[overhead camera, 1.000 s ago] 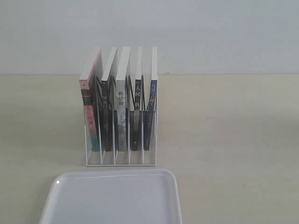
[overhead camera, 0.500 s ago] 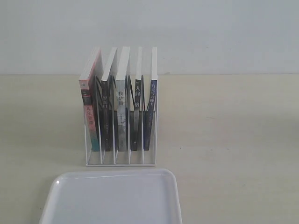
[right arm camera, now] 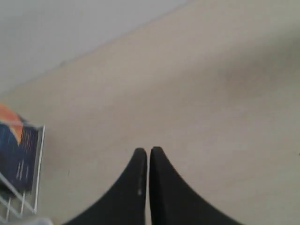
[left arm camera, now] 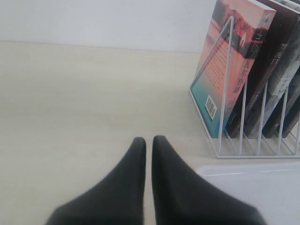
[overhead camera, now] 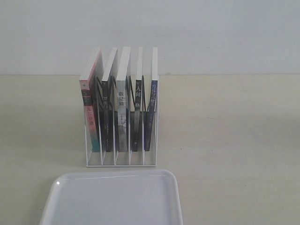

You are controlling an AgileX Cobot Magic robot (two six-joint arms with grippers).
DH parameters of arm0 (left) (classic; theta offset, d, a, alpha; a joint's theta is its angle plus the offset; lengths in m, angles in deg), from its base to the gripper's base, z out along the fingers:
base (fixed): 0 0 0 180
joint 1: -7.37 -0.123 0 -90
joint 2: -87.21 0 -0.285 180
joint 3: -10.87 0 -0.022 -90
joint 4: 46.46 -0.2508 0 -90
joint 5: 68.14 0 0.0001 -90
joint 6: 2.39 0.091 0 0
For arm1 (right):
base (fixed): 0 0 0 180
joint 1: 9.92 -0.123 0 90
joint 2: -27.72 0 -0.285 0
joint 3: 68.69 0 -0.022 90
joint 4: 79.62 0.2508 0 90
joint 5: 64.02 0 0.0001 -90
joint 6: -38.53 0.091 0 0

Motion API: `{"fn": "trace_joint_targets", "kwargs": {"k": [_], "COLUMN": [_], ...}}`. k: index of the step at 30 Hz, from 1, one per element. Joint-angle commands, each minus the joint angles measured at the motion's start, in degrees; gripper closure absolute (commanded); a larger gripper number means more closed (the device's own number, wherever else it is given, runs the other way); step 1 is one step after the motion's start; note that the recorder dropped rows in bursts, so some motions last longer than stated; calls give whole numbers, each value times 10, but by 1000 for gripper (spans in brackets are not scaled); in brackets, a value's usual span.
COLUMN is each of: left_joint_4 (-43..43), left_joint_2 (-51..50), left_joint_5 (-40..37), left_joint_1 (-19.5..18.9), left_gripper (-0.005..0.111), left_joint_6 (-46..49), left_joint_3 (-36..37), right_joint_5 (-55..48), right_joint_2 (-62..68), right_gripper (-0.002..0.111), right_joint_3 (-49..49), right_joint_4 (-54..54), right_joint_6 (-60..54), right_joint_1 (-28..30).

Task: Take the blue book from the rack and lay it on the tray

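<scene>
Nothing on the table has moved in the last second — the blue book (overhead camera: 150, 115) stands in the rightmost slot of the rack (overhead camera: 121, 165), the tray (overhead camera: 112, 201) lies bare just in front, and the left gripper (left arm camera: 149, 145) and right gripper (right arm camera: 148, 157) hover clenched and empty — so the pick has yet to begin

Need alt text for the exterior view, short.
A white wire rack on a pale table holds five upright books, the blue book in the rightmost slot. A white tray lies in front of it. No arms show.

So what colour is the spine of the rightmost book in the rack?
Dark blue, on the blue book; best in the exterior view.
</scene>
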Motion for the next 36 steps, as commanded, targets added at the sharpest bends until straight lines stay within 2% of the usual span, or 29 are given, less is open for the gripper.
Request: {"fn": "trace_joint_targets", "kwargs": {"k": [1,4,8,12,18,21,25,31,36], "left_joint_4": [-3,-3,-3,-3,-3,-3,-3,-3,-3], "left_joint_2": [2,2,2,2,2,2,2,2,2], "left_joint_5": [3,3,3,3,3,3,3,3,3], "left_joint_1": [-1,-1,-1,-1,-1,-1,-1,-1,-1], "left_gripper": [103,103,103,103,103,103,103,103,103], "left_joint_6": [-4,-4,-4,-4,-4,-4,-4,-4,-4], "left_joint_3": [-2,-2,-2,-2,-2,-2,-2,-2,-2], "right_joint_5": [-58,-122,-273,-388,-389,-389,-403,-394,-443], "right_joint_2": [46,59,66,64,64,66,85,105,86], "right_gripper": [107,107,107,107,107,107,107,107,107], "right_joint_3": [-6,-8,-8,-8,-8,-18,-99,-234,-260], "right_joint_4": [198,287,373,454,552,596,592,586,601], "right_joint_6": [-225,-292,-424,-485,-488,-531,-539,-482,-482], "right_joint_1": [0,0,0,0,0,0,0,0,1]}}
